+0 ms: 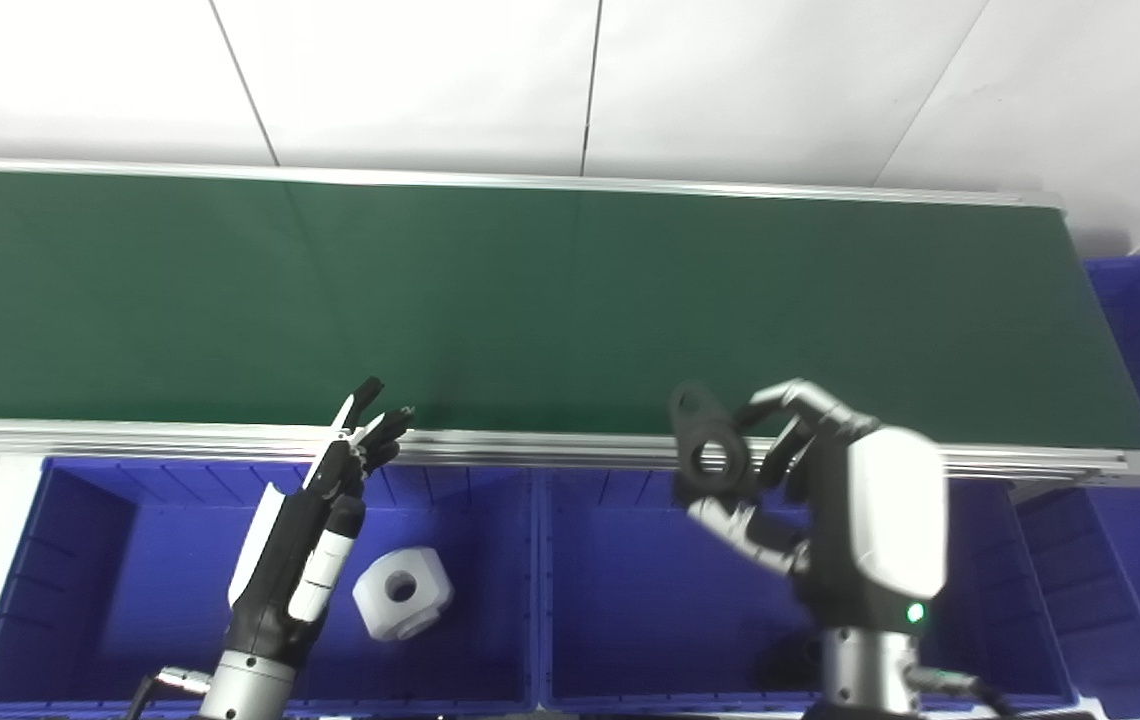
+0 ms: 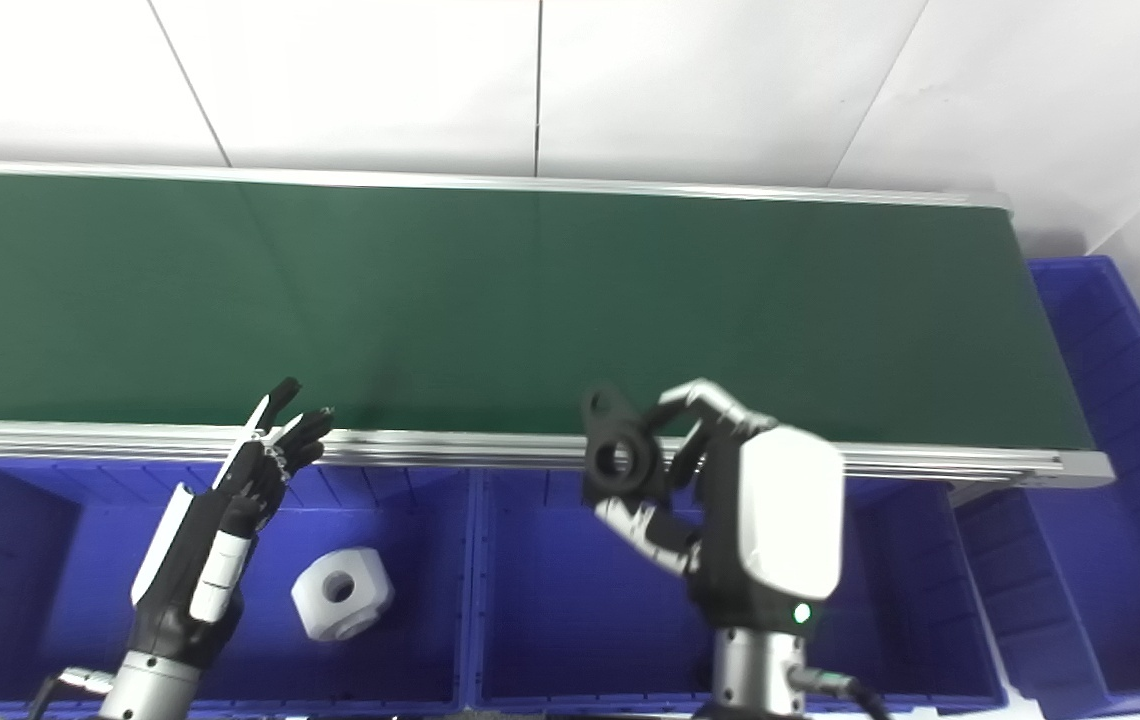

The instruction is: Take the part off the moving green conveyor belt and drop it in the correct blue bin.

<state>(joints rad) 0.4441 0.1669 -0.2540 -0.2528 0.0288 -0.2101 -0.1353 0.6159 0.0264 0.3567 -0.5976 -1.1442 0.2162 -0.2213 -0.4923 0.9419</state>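
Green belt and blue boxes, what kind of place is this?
Probably a factory-style sorting station or a test lab set up like one. A long green conveyor belt runs past blue bins, and the robot's right hand holds a black part over one bin.

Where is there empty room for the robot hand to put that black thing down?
The middle blue bin, below the right robot hand holding the black part, shows bare floor. The green belt is bare too. The left blue bin is more crowded: a white part and the left robot hand.
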